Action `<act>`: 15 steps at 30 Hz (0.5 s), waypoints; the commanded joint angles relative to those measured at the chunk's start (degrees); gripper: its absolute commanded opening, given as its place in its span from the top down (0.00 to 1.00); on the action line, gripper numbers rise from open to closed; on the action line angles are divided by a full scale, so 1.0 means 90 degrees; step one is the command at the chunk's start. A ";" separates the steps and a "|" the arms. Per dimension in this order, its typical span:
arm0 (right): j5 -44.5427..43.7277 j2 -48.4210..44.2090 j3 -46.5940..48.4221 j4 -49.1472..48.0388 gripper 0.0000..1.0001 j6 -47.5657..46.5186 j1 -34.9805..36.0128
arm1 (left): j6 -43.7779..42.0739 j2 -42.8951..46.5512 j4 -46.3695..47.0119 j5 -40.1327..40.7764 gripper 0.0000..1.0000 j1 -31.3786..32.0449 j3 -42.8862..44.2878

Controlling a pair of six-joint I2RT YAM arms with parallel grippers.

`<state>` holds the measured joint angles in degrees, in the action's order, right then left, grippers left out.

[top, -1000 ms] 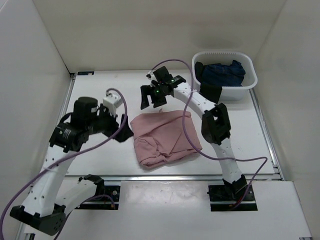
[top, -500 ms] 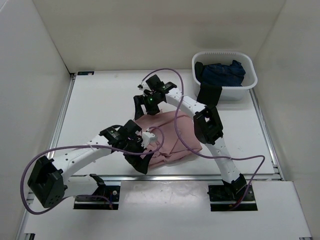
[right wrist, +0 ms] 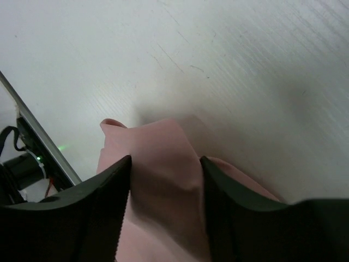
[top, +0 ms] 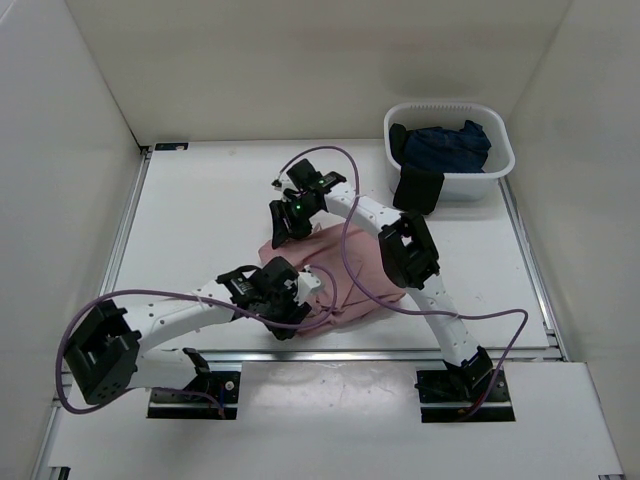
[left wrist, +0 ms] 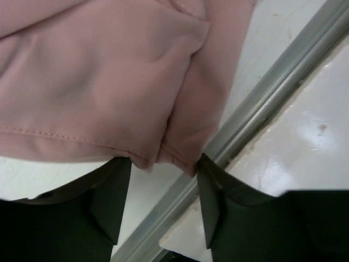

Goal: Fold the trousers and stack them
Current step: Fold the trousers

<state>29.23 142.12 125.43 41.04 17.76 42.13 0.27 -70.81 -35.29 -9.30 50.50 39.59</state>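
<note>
While the trousers (top: 325,255) are lying bunched, left jaws are straddling their 7 o'clock corner, right jaws their 11 o'clock edge; grip unclear.

The white worktop (top: 200,220) carries the dusty-pink trousers (top: 335,300) — bunched in a loose heap near its front rail (top: 350,352). At the far right corner stands a white basket (top: 475,187) — dark garments (top: 445,145) inside.

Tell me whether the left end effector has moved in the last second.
Yes. The left end effector has swung right and nearer, toward the front rail, to the trousers' near edge.
</note>
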 commanded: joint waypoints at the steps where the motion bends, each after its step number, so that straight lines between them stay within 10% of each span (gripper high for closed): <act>1: 0.0189 0.0038 0.0029 -0.0194 0.45 0.0058 0.0026 | -0.0030 -0.0159 0.0415 0.0233 0.40 0.0053 -0.0141; 7: 0.0414 0.0038 -0.0342 -0.0584 1.00 0.0554 -0.0100 | -0.0030 -0.0034 0.0415 0.0291 0.86 0.0053 -0.0326; 15: -0.0814 -0.0167 -0.0528 -0.1745 1.00 0.2322 -0.0687 | -0.0030 0.0367 -0.0170 0.0360 0.86 0.0345 -0.0386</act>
<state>28.53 142.12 120.92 33.01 30.85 38.96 -0.05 -69.91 -33.47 -5.32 51.68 36.71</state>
